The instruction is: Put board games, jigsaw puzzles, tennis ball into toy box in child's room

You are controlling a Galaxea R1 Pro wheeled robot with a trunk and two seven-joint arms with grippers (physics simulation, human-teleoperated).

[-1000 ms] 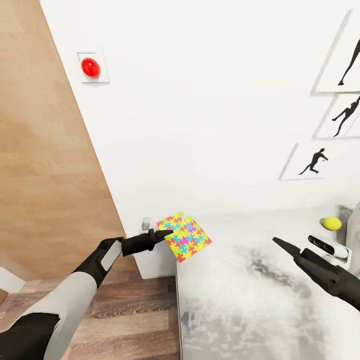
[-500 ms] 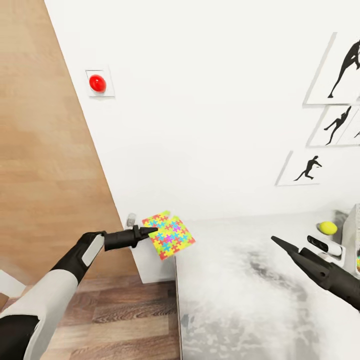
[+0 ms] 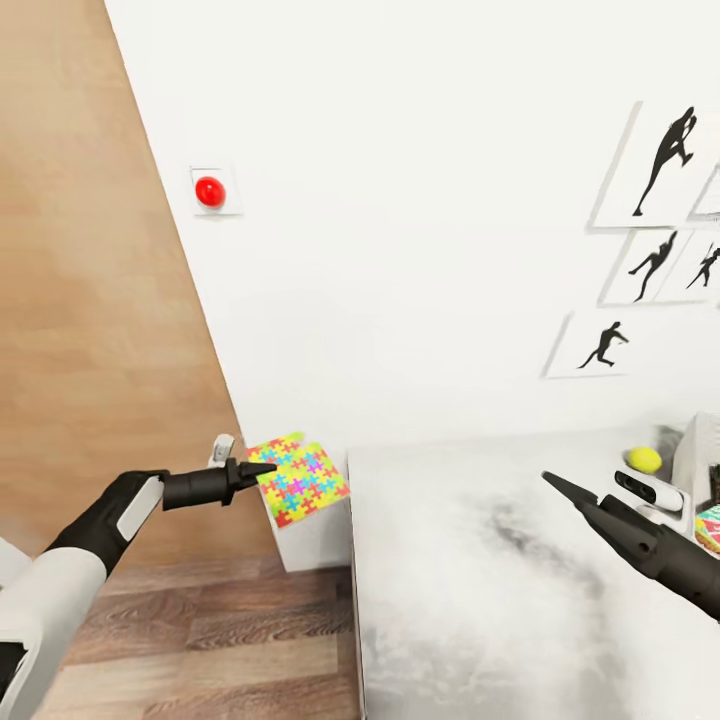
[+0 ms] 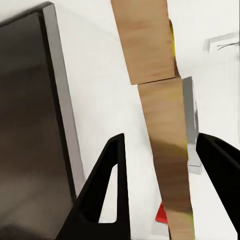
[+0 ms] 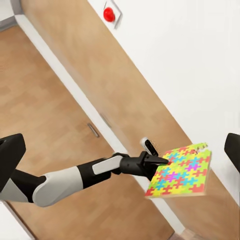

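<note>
Left gripper: the left gripper [image 3: 262, 472] is clamped on one edge of a jigsaw puzzle [image 3: 298, 478], holding the flat box in the air, tilted, off the end of the table [image 3: 480, 560] and over the wood floor [image 3: 200, 640]. The right wrist view shows the same hold, the fingers closed on the box's edge [image 5: 162, 161].

Right gripper: the right gripper [image 3: 560, 488] hangs above the table top with nothing between its fingers; the right wrist view shows them spread wide apart.

Held puzzle: well apart from the toy box [image 3: 695, 460], which stands at the far right end of the table.

Tennis ball: the tennis ball [image 3: 644, 459] sits on the table just beside the toy box's wall, not in it.

Toy box contents: a colourful flat corner [image 3: 712, 528] shows at the picture's right edge; whether it lies inside the box cannot be told.

Room: a white wall carries a red button [image 3: 209, 191] and black silhouette pictures [image 3: 655, 150].

Progress: judged early to middling. One puzzle is lifted but not yet delivered, and the ball is still out.
</note>
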